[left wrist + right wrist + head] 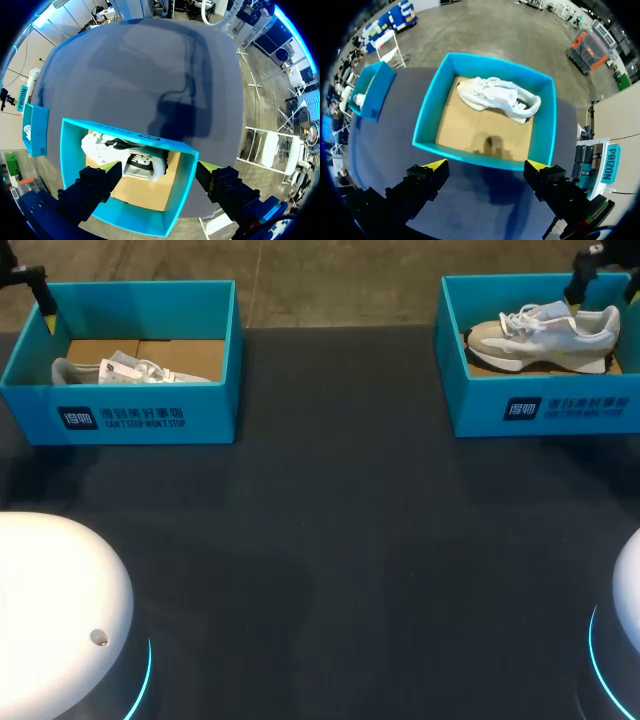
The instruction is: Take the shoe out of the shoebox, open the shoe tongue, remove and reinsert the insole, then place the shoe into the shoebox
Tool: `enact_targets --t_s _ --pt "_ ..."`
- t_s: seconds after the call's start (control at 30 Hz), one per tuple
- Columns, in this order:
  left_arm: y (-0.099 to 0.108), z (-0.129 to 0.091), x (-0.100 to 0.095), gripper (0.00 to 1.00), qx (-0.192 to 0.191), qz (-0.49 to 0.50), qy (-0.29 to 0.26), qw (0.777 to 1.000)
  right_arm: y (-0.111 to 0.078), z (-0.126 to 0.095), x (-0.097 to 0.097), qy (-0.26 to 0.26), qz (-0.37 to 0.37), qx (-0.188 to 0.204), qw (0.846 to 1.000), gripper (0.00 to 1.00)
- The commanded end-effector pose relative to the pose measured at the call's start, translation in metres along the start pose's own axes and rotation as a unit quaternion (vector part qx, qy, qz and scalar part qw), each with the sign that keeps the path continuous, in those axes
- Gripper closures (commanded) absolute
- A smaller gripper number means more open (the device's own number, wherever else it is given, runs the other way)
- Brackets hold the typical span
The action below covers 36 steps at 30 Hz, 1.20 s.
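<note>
- 2 shoeboxes are counted, both teal and open-topped: the left shoebox (130, 415) stands at the far left of the tabletop (330, 540), the right shoebox (545, 405) at the far right, well apart.
- 2 shoes are counted, 1 per box. The left shoe (130, 368), pale grey and white, lies on the brown cardboard floor of the left shoebox. The right shoe (545, 332), white and beige with white laces, stands upright in the right shoebox, towards the far wall.
- 2 end effectors are counted. The left end effector (157, 167) is held above the left shoebox with its fingers spread wide and nothing grasped; 1 finger is seen over the box's inside, the other outside its wall.
- The right end effector (486, 165) is held above the right shoebox, released likewise, its fingers wide apart and touching nothing.
- 2 white rounded arm bases (50, 610) with cyan light rings are seen at the near corners.
- The tabletop is dark and matt.
</note>
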<state>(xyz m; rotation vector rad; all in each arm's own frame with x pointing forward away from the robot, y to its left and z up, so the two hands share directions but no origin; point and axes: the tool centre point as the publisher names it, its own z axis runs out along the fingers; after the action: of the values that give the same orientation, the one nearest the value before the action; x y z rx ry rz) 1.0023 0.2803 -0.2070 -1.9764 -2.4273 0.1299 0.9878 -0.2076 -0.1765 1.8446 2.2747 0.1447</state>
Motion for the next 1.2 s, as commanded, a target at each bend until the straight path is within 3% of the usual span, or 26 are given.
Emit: enact_targets --t_s 0.03,0.1,0.63,1.03,1.2 --pt "-0.001 0.0 0.0 0.0 -0.001 0.0 0.001 1.0 0.017 0.013 -0.005 -0.021 -0.002 0.004 1.0 0.0" --pt "-0.001 0.0 0.0 0.0 -0.001 0.0 0.001 1.0 0.024 0.024 -0.011 -0.021 0.003 0.016 1.0 0.0" --pt "-0.001 0.0 0.0 0.0 -0.001 0.0 0.001 1.0 0.024 0.024 -0.011 -0.021 0.003 0.016 1.0 0.0" --pt "-0.001 0.0 0.0 0.0 -0.001 0.0 0.001 1.0 0.083 0.096 -0.049 -0.068 -0.005 0.005 0.998 0.0" --pt "-0.001 0.0 0.0 0.0 -0.001 0.0 0.001 1.0 0.095 0.11 -0.068 -0.076 -0.005 0.009 0.997 0.0"
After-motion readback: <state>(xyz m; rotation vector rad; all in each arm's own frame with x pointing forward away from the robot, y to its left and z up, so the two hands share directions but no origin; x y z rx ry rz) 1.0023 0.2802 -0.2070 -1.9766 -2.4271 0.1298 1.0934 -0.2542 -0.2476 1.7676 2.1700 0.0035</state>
